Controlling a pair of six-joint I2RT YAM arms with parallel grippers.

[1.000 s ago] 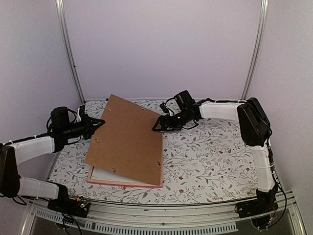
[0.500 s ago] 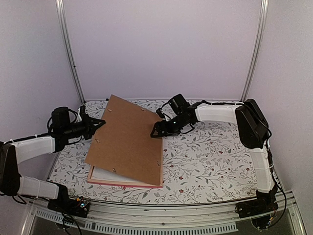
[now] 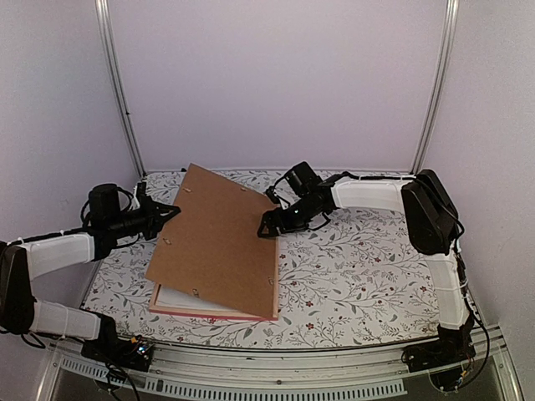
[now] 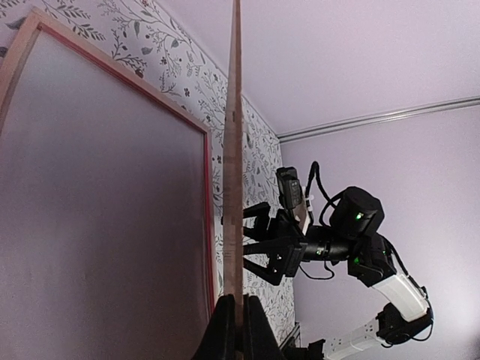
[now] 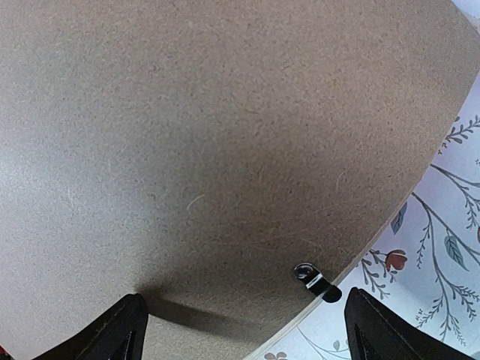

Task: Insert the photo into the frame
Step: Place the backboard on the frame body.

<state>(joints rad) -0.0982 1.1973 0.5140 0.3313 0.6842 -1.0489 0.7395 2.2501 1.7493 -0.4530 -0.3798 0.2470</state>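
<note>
The brown backing board (image 3: 219,238) is tilted, its left edge raised above the table. My left gripper (image 3: 170,212) is shut on that left edge; in the left wrist view the board (image 4: 235,150) stands edge-on between my closed fingers (image 4: 238,330). The pink frame (image 3: 209,312) lies flat under the board, its rail (image 4: 206,210) around a pale grey sheet. My right gripper (image 3: 269,227) is open at the board's right edge, its fingertips (image 5: 124,330) spread over the board (image 5: 225,135) near a black clip (image 5: 315,281). The photo is hidden.
A white mat (image 3: 174,296) shows inside the frame at its near left corner. The floral tablecloth (image 3: 368,267) covers the table. Metal posts (image 3: 117,92) stand at the back corners, with walls close on both sides.
My right gripper has barely moved at the board's right edge, staying open. The left gripper and board have barely moved.
</note>
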